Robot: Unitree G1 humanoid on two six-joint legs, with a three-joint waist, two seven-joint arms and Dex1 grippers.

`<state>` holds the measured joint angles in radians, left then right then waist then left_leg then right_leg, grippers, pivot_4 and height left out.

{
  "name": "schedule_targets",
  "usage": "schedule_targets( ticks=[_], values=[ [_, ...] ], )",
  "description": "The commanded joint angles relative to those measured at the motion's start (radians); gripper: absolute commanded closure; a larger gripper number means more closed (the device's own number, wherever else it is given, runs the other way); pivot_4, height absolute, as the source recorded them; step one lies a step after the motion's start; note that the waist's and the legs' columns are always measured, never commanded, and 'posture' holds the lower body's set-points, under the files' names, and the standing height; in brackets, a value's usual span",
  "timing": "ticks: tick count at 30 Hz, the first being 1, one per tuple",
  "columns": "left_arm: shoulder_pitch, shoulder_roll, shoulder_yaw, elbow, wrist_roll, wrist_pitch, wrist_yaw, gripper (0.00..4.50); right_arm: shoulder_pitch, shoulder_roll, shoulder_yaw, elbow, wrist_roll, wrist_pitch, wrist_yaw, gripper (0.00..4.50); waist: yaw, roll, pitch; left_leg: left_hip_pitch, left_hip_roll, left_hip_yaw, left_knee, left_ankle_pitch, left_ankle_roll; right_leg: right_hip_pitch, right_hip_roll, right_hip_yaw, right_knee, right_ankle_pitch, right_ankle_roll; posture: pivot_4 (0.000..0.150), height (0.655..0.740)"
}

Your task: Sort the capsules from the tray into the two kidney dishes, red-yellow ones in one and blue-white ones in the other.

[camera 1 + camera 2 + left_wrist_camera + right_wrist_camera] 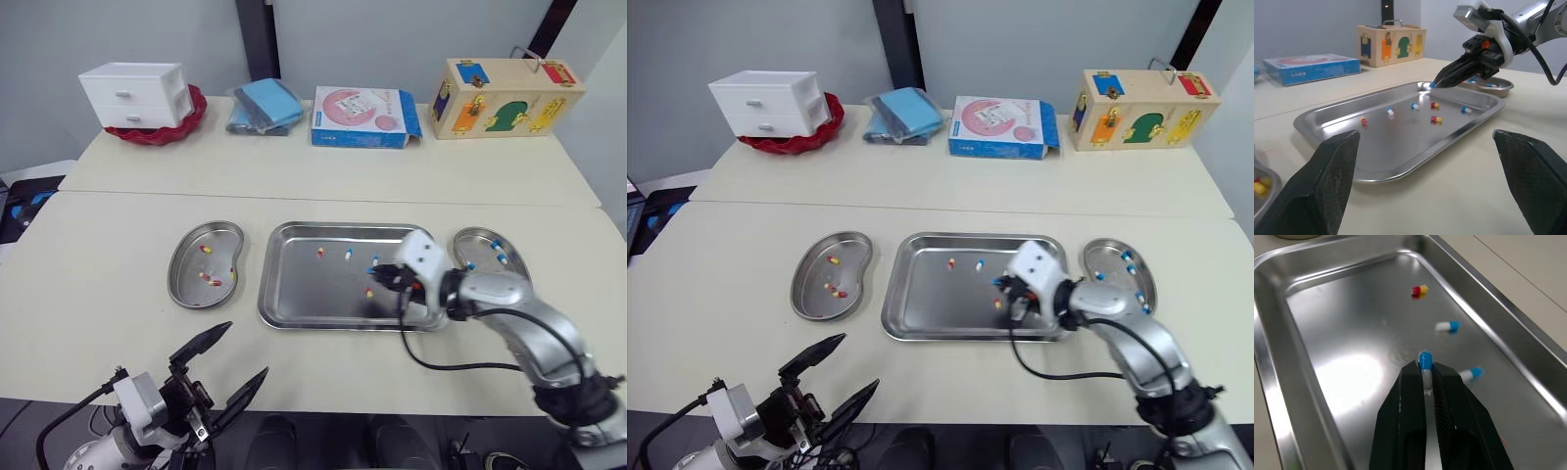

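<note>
Step in hand, as judged: transfer of one blue-white capsule [1424,359] from the rectangular stainless-steel tray [299,299] to a dish.

Right hand [1436,83]: black fingers pressed together on the capsule, which is pinched at the very tips; the white end is gripped and the blue end protrudes beyond them. The hand is moving fast over the right part of the tray, already lifted clear of its floor.

Left hand [248,348]: fingers spread wide, nothing held; it is parked low at the near edge of the cream counter [118,323], well apart from the tray.

Right steel kidney dish [479,241]: touching or just beside the tray's right rim; blue-white capsules are seen in it, so it is taken as the target. Left steel kidney dish [188,257]: red-yellow capsules inside. Loose capsules of both kinds remain on the tray floor, among them a red-yellow capsule [1419,291].

Notes for the carry:
- the grip is shallow and the shell is smooth; the pinch should be kept steady and not tightened, since the capsule could be squeezed out or dented;
- the hand should be raised clear of the tray rim before any sideways travel; the rim and the dish wall are both to be crossed;
- travel should be slow and level;
- release should be made low, over the dish floor rather than its sloped wall, so that rolling or bouncing out is avoided.
</note>
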<state>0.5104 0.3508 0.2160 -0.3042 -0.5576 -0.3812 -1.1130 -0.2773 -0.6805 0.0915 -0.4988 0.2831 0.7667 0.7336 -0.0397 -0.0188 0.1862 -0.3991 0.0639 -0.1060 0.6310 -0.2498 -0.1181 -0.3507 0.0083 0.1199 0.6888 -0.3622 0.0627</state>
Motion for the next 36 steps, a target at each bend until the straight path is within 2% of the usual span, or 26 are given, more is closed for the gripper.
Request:
schedule_targets(
  ticks=[1,4,8,18,33,35,36],
  values=[
    [-0.008,0.020,-0.029,-0.024,-0.035,-0.020,-0.040,0.00,0.075,-0.080,-0.213,-0.027,0.084,-0.043,0.083,4.49,0.001,0.000,0.000,0.000,0.000,0.000,0.000,0.000,0.000,0.000,0.000,0.000,0.000,0.000,0.000,0.150,0.7400],
    [-0.024,0.036,-0.062,-0.027,-0.053,-0.027,-0.092,0.00,0.153,-0.156,-0.355,0.043,0.090,-0.062,0.112,4.49,-0.001,0.000,0.000,0.001,0.000,0.001,0.000,0.000,0.000,0.001,0.000,0.001,0.000,0.000,0.000,0.150,0.7400],
    [-0.052,0.047,-0.093,-0.026,-0.067,-0.034,-0.134,0.00,0.207,-0.196,-0.426,0.108,0.081,-0.086,0.115,4.49,-0.003,0.000,0.000,0.002,0.000,0.002,0.000,0.000,0.000,0.002,0.000,0.002,0.000,0.000,0.000,0.150,0.7400],
    [-0.109,0.053,-0.118,-0.002,-0.071,-0.028,-0.147,0.00,0.224,-0.200,-0.418,0.159,0.042,-0.104,0.062,4.49,-0.002,0.001,-0.001,0.003,0.000,0.002,0.000,0.000,0.000,0.002,0.000,0.002,0.000,0.000,0.000,0.150,0.7400],
    [-0.078,0.051,-0.127,-0.040,-0.052,-0.024,-0.085,0.00,0.218,-0.210,-0.391,0.263,0.007,-0.177,0.061,4.49,-0.001,0.002,-0.001,0.003,0.000,0.003,0.001,0.000,0.000,0.002,0.000,0.003,0.000,0.000,0.000,0.150,0.7400],
    [-0.076,0.053,-0.132,-0.042,-0.051,-0.027,-0.081,0.00,0.217,-0.212,-0.393,0.264,0.011,-0.178,0.066,3.77,0.000,0.002,-0.001,0.003,0.000,0.002,0.001,0.000,0.000,0.003,0.000,0.003,0.000,0.000,0.000,0.150,0.7400],
    [-0.076,0.054,-0.134,-0.042,-0.051,-0.028,-0.079,0.00,0.217,-0.213,-0.395,0.262,0.016,-0.174,0.069,3.57,0.000,0.002,-0.001,0.003,0.000,0.002,0.001,0.000,0.000,0.003,0.000,0.003,0.000,0.000,0.000,0.150,0.7400]
  ],
)
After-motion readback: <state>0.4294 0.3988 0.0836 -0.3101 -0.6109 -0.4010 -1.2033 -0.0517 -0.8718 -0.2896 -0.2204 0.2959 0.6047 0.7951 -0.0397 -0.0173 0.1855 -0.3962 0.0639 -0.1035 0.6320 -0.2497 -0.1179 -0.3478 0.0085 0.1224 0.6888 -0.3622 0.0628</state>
